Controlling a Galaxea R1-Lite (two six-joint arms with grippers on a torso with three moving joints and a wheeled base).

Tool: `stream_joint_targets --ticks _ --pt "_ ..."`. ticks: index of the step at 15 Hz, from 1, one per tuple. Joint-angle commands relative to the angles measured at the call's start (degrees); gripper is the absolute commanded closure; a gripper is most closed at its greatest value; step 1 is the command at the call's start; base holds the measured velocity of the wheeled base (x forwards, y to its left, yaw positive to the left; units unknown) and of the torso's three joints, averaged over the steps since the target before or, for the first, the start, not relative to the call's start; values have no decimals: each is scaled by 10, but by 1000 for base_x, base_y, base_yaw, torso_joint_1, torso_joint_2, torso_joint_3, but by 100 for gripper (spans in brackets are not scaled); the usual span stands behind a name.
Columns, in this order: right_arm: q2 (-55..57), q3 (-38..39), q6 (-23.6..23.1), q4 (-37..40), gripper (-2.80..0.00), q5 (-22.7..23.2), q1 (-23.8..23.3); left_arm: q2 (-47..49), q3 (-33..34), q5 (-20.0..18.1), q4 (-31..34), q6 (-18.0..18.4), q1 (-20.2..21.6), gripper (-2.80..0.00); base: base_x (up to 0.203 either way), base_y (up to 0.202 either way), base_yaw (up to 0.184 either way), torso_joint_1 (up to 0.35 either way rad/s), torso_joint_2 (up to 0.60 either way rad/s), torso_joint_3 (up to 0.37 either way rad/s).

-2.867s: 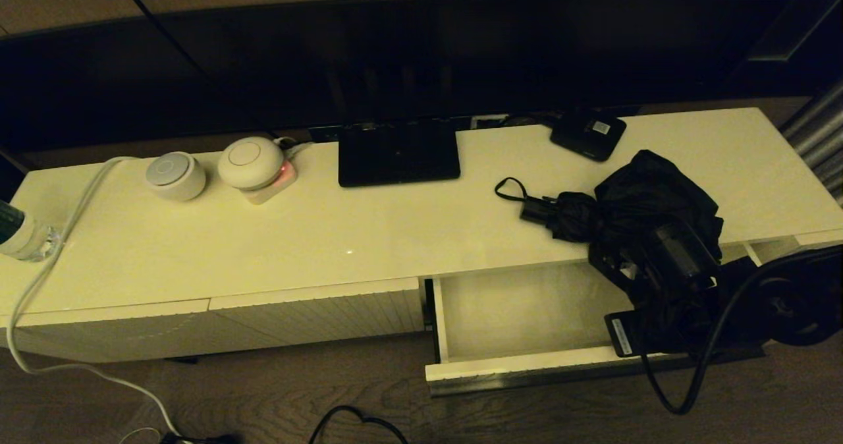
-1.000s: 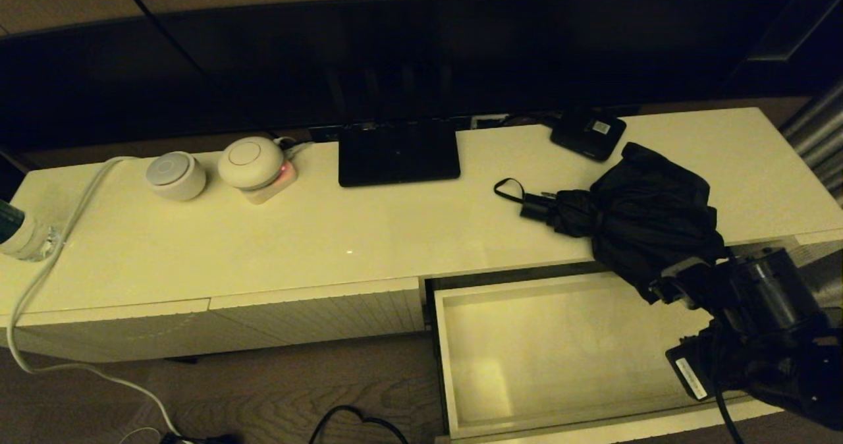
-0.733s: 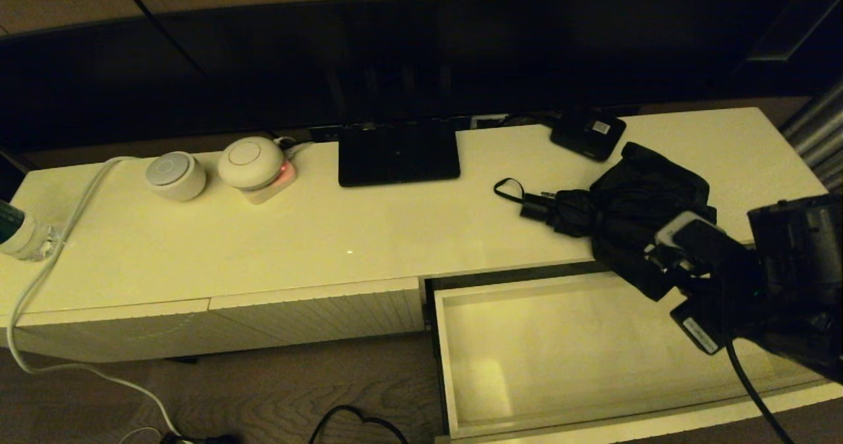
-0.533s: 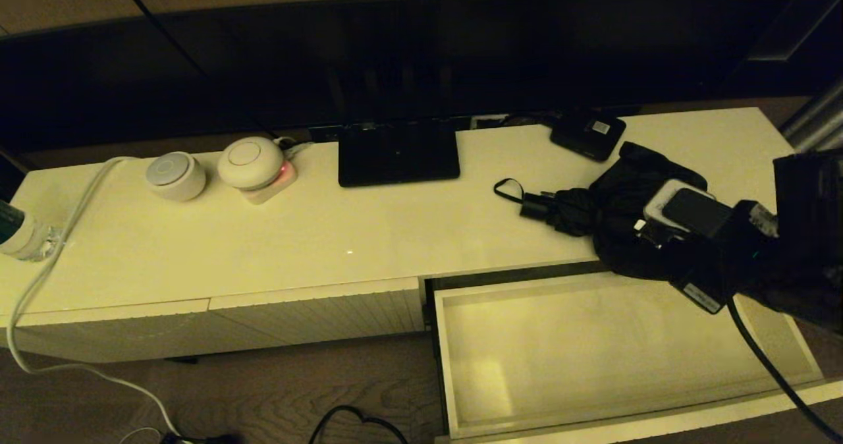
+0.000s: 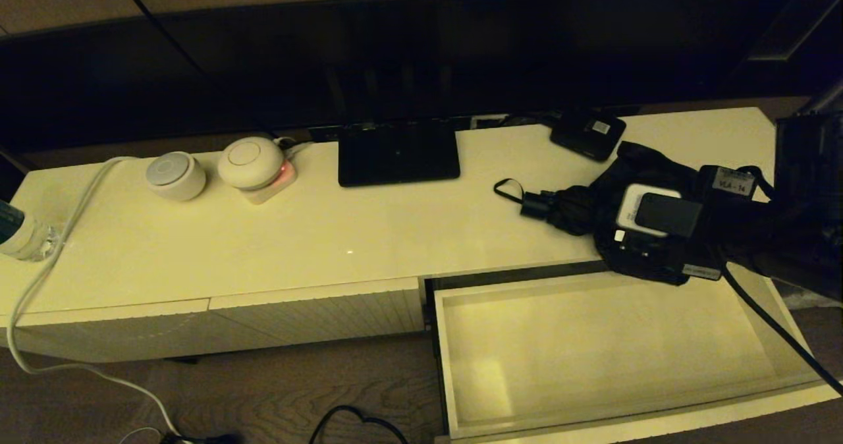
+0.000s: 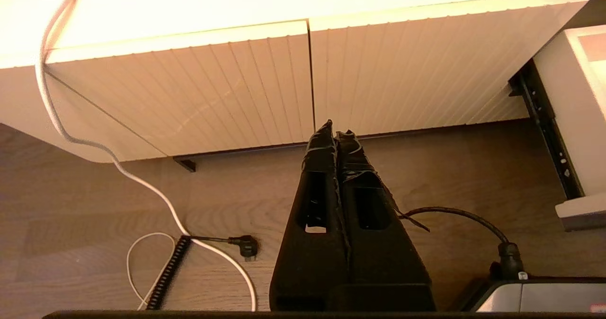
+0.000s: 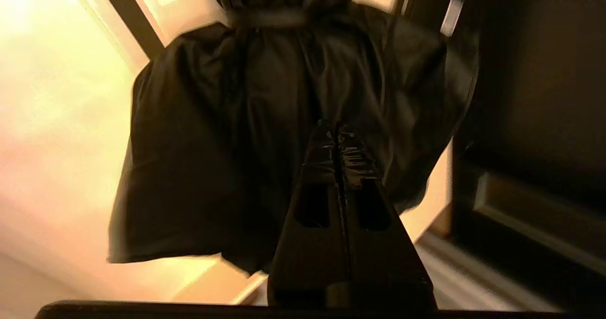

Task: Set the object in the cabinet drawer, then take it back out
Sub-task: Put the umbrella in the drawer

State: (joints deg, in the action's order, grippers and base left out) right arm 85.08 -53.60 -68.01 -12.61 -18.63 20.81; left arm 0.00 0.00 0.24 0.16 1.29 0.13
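Cream and glossy, the long surface (image 5: 329, 233) carries our task's umbrella (image 5: 596, 210), which lies near the right end, its baggy fabric overhanging the front edge above the drawer (image 5: 454, 378). We see the drawer pulled fully out, its pale interior bare. Our right tool (image 7: 337, 130) hovers over the umbrella's fabric with its jaws clenched on nothing. Our left tool (image 6: 335, 128), likewise clenched and holding nothing, hangs parked low in front of the closed ribbed fronts (image 6: 402, 77), above the floor.

We judge the opening step finished and the pick-up of the umbrella in hand. The next move calls for the right tool to spread its jaws, then close on the firm strapped waist or handle (image 5: 535, 207) instead of loose cloth, which would likely slip or sag.

Compared with three seconds ago, the drawer stands much farther out, and the right arm has risen from the drawer front to above the umbrella.
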Motion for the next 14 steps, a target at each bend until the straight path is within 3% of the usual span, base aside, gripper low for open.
stream_joint_targets --ticks 1,7,11,12,14 --pt "13 1 -38 -7 0 0 5 0 2 0 0 0 0 0 0 0 0 0 0 0" --pt "-14 19 -46 -5 0 -2 44 0 2 0 0 0 0 0 0 0 0 0 0 0" --pt "25 -6 -42 -2 0 -5 40 0 2 0 0 0 0 0 0 0 0 0 0 0" --pt "41 -16 -37 0 -280 -7 33 0 2 0 0 0 0 0 0 0 0 0 0 0" --pt "74 -40 -1 11 -280 -9 25 0 2 0 0 0 0 0 0 0 0 0 0 0"
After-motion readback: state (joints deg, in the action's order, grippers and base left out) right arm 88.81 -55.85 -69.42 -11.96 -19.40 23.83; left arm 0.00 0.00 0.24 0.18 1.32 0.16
